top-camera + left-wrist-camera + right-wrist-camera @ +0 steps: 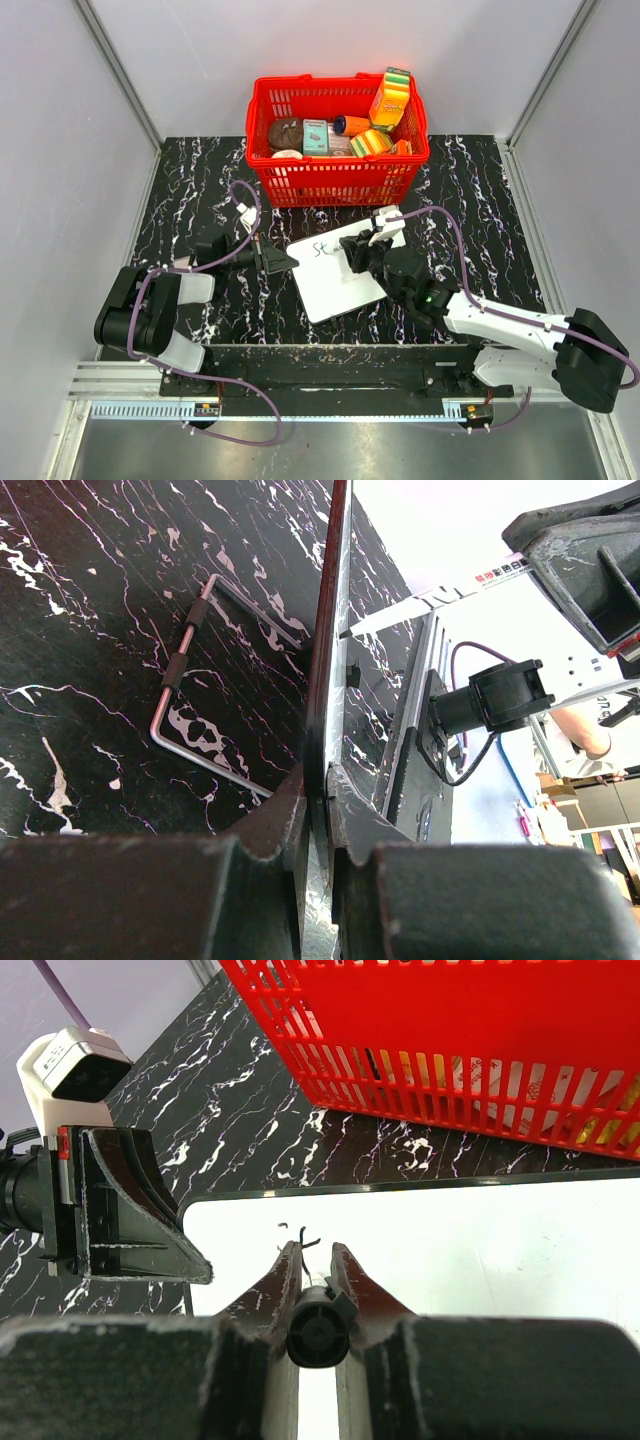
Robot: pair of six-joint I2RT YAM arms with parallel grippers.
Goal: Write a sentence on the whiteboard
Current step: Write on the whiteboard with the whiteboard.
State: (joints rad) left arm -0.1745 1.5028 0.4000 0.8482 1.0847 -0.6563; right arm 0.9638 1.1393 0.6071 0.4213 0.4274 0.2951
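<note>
Top external shows the whiteboard (335, 278) held askew above the counter (480, 200), just in front of a red basket (330, 180). The left pincer (284, 261) is clamped on the board's left edge. The right pincer (352, 250) is closed around a black marker (317, 1326), its tip on the board at the sentence (321, 248), of which only "St" is readable.

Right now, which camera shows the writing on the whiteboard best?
The top camera: most of the whiteboard shows flat, its first letters readable. The right wrist catches only a few strokes above the marker. The left wrist sees the whiteboard edge-on, no writing.
</note>
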